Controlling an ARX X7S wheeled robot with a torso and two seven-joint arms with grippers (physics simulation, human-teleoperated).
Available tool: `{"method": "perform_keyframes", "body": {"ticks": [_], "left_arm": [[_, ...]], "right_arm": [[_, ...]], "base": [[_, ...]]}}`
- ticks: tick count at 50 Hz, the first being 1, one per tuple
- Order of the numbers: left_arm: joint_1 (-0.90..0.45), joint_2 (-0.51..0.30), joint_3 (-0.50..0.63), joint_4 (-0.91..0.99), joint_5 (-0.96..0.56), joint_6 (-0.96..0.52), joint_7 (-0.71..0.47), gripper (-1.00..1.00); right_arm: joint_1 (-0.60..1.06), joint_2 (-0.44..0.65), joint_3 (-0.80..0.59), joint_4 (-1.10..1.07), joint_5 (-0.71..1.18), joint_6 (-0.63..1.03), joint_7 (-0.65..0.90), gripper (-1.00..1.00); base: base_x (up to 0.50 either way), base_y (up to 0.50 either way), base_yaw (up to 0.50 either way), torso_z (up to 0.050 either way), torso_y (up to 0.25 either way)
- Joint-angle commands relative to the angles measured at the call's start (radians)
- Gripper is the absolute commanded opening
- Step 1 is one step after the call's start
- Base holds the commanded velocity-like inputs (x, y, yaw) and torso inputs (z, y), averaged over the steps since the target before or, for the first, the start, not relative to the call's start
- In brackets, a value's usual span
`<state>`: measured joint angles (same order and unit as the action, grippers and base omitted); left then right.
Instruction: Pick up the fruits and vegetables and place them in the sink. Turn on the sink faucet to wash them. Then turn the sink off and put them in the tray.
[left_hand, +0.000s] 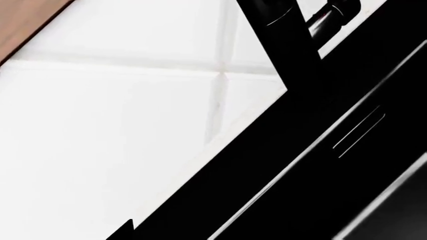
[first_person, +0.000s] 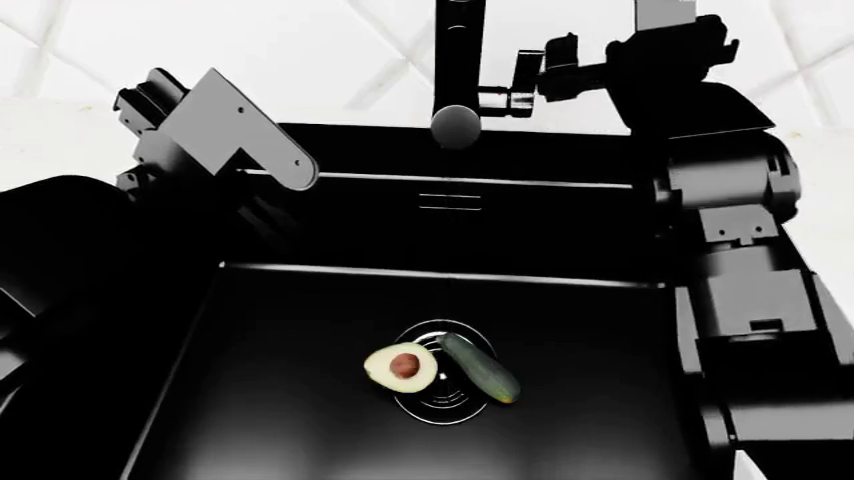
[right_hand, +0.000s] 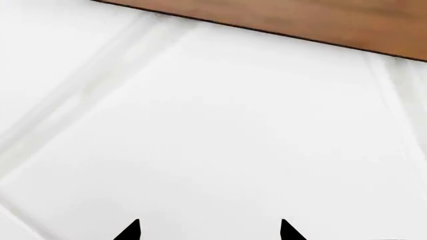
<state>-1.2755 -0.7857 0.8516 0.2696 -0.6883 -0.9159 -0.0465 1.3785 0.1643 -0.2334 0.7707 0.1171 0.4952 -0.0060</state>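
Though halved, avocado (first_person: 399, 367) pale-fleshed, brown-pitted.

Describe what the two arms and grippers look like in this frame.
Both arms are blocky machined links in matte black and dark grey, with visible screw holes and no markings. The left arm shows a lighter grey flat bracket with a rounded end. The right arm has stacked boxy segments and a round joint housing. In the right wrist view, the right gripper shows only two pointed black tips. No loose cables show.
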Motion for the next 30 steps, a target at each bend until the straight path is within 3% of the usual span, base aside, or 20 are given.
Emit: {"method": "perform_keyframes", "body": {"ticks": [1,9,26,27,30], "left_arm": [[0.0,0.002,-0.002,0.002,-0.003,-0.002,-0.003,1.0],[-0.003,0.003,0.0,0.003,-0.002,-0.003,-0.002,1.0],[-0.008,0.008,-0.003,0.006,-0.006,-0.006,-0.003,1.0],[-0.009,0.009,-0.003,0.005,-0.006,-0.005,-0.003,1.0],[-0.009,0.008,-0.004,0.006,-0.007,-0.006,-0.004,1.0]], "right_arm": [[-0.095,0.081,0.023,-0.338,0.023,0.193,0.021,1.0],[-0.146,0.138,0.003,-0.548,0.079,0.373,-0.059,1.0],[-0.076,0.297,0.042,-1.091,0.304,1.041,-0.2,1.0],[-0.062,0.308,0.044,-1.102,0.335,1.073,-0.196,1.0],[-0.013,0.405,0.021,-1.064,0.706,1.075,0.033,1.0]], "base": [[0.0,0.0,0.0,0.0,0.0],[0.0,0.0,0.0,0.0,0.0],[0.0,0.0,0.0,0.0,0.0],[0.0,0.0,0.0,0.0,0.0],[0.0,0.0,0.0,0.0,0.0]]}}
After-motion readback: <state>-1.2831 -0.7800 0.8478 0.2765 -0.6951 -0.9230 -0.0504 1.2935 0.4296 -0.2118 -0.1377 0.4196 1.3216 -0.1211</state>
